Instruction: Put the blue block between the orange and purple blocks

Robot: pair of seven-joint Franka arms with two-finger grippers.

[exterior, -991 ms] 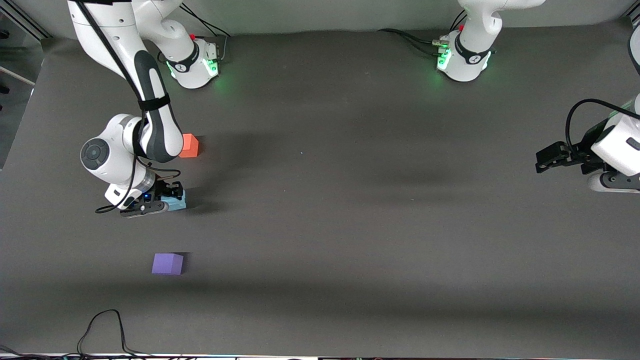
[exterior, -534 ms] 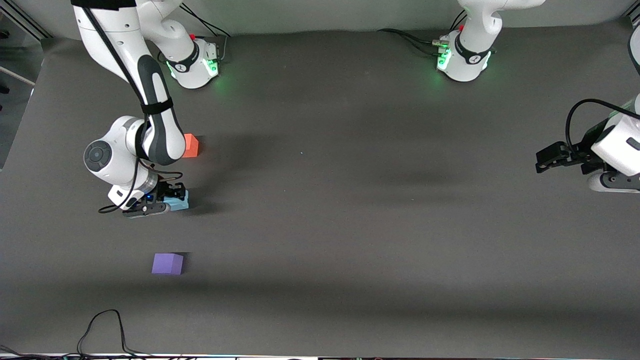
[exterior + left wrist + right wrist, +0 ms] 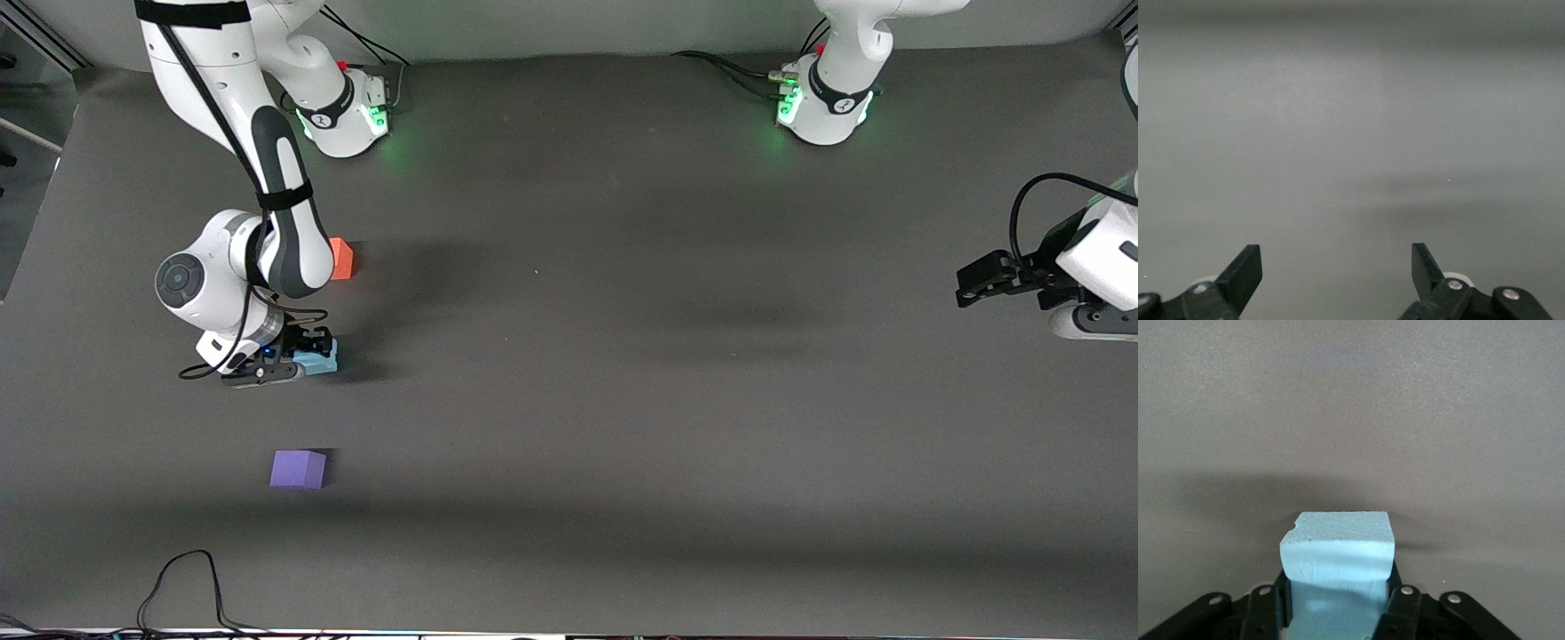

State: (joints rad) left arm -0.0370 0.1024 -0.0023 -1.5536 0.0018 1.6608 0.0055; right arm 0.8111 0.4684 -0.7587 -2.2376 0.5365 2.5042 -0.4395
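My right gripper [image 3: 307, 354] is shut on the light blue block [image 3: 320, 361], holding it low over the grey mat. I cannot tell whether the block touches the mat. In the right wrist view the blue block [image 3: 1338, 553] fills the space between the black fingers [image 3: 1401, 607]. The orange block [image 3: 341, 259] sits on the mat farther from the front camera, partly hidden by the right arm. The purple block [image 3: 298, 468] lies nearer to that camera. My left gripper [image 3: 967, 289] waits open over the left arm's end of the table, its fingers [image 3: 1245, 270] bare.
The dark grey mat [image 3: 622, 356] covers the table. A black cable [image 3: 187, 578] loops at the edge nearest the front camera. The two arm bases [image 3: 342, 111] [image 3: 822, 102] stand along the farthest edge.
The right arm has shifted slightly toward the left arm's end of the table, carrying the blue block with it. The left arm has barely moved.
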